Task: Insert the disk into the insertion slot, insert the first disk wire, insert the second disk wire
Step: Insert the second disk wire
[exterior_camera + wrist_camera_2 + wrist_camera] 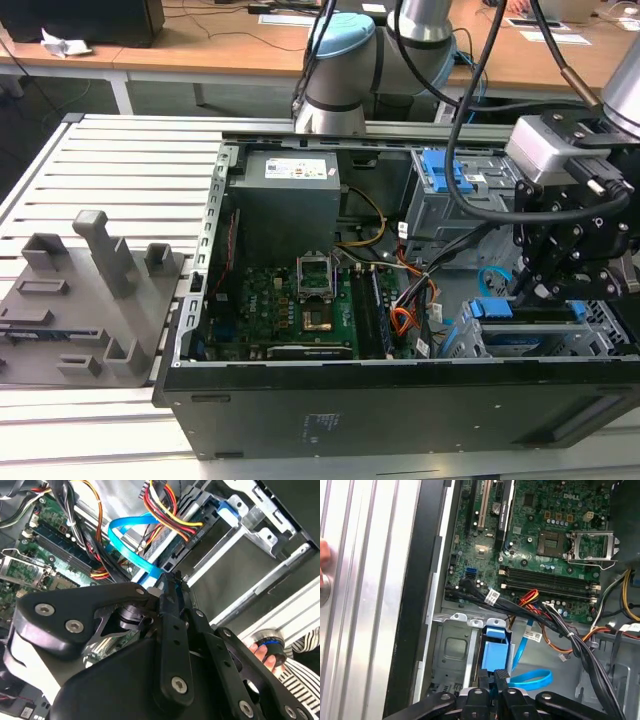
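The gripper (545, 285) hangs over the case's corner at the exterior view's right, above the slot (462, 342), the lower of 2 grey drive cages. In the first wrist view its jaws are together, their tips touching the edge of the disk's blue carrier (495, 652), which sits in the mouth of the slot (451, 650). 1 light blue cable (532, 680) loops just beside the carrier, and in the second wrist view it (127, 530) curves past the fingertips (170, 580). 1 bundle of orange, red and black wires (530, 599) crosses the board's edge near the slot, apart from the disk. 2 white tags are visible in the first wrist view, 1 on a black cable (491, 597) and 1 on the blue cable (532, 636); the power supply carries 1 white label (295, 170). 1 hand (261, 654) with a striped sleeve rests beside the case.
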Robot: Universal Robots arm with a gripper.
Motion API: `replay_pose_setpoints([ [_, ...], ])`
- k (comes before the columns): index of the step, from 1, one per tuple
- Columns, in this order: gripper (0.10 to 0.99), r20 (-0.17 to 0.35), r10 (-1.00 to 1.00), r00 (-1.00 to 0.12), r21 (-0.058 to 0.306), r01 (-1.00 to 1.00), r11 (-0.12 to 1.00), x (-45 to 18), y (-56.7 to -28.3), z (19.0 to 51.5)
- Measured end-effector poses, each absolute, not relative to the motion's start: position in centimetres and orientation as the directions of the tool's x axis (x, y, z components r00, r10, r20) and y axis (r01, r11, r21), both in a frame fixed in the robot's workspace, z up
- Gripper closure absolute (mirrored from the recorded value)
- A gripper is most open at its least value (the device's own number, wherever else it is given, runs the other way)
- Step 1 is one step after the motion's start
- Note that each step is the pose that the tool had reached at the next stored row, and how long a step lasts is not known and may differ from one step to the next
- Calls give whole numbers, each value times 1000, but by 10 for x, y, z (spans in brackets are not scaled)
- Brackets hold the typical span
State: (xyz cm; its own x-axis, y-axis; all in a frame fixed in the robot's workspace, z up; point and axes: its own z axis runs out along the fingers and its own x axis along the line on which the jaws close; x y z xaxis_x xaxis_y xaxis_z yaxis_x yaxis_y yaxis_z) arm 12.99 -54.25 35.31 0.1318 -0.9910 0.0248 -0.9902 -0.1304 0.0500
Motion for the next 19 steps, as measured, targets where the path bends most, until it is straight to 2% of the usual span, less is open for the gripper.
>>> replay_pose_setpoints([
  [17, 922, 25, -992, 126, 52, -991, -125, 143, -540, 346],
  [19, 922, 27, -995, 94, 52, -994, -93, 143, -540, 346],
])
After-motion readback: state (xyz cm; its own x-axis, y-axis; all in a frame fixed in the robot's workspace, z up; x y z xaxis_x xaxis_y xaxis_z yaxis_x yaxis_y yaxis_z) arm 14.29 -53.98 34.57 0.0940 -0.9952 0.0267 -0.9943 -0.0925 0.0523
